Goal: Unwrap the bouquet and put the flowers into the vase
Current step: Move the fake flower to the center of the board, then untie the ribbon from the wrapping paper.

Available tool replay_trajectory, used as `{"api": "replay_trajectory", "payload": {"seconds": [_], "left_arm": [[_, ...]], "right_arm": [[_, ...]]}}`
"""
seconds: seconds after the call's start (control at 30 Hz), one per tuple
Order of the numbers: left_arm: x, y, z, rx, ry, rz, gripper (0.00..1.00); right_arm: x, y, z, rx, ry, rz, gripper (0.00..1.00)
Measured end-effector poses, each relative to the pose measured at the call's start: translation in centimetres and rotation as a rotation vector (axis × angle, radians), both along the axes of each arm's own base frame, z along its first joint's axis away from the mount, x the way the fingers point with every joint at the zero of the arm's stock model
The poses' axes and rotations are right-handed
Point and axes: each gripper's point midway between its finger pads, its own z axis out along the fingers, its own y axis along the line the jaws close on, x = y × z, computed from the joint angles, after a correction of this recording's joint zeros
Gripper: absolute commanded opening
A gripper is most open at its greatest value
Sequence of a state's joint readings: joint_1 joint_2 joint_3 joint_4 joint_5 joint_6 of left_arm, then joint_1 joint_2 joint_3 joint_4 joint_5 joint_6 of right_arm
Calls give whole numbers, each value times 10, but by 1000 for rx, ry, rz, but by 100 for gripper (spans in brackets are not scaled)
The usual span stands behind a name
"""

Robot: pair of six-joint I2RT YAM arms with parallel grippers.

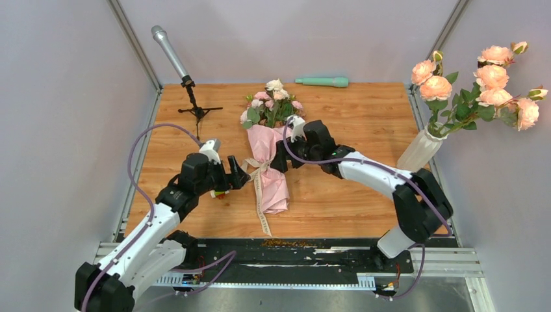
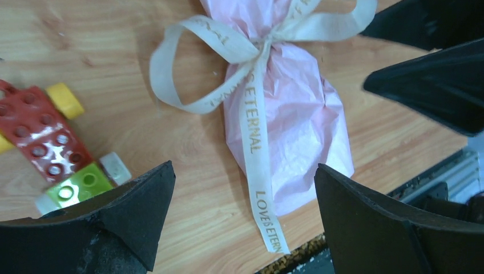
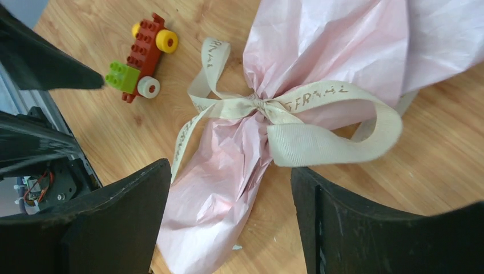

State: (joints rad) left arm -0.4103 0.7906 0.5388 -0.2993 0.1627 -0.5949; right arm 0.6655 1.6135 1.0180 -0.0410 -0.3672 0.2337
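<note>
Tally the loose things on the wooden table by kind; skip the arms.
Wrapped bouquet: 1
White ribbed vase with peach roses: 1
Microphone on a small stand: 1
Mint-green cylinder: 1
Toy brick car: 1
Total: 5

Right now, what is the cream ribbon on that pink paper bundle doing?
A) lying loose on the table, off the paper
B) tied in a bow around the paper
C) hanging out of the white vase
B: the ribbon is knotted in a bow with two loops, cinching the pink paper of the bouquet lying on the table.
</note>
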Motion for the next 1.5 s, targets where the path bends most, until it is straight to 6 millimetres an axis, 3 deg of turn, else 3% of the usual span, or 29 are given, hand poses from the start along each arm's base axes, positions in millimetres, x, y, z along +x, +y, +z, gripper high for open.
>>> {"api": "replay_trajectory", "payload": {"seconds": [0.23, 0.4, 0.77, 1.1, 1.23, 1.5], "left_arm": [[-16, -25, -18, -54, 62, -74, 100], [-18, -35, -29, -128, 79, -71, 100], [-16, -43, -40, -130, 83, -80, 89], [-36, -52, -74, -119, 148, -89, 87], [-37, -53, -83, -94, 162, -88, 83], [-29, -55, -93, -74, 171, -70, 66]], "right_arm": [[-22, -23, 53, 66, -96, -35, 79], [-36, -36, 68, 98, -104, -64, 79], [-56, -68, 63, 108, -100, -175, 77], [-66, -78, 69, 137, -111, -199, 77], [-72, -83, 59, 134, -84, -211, 77], [-74, -85, 58, 134, -83, -220, 76]]}}
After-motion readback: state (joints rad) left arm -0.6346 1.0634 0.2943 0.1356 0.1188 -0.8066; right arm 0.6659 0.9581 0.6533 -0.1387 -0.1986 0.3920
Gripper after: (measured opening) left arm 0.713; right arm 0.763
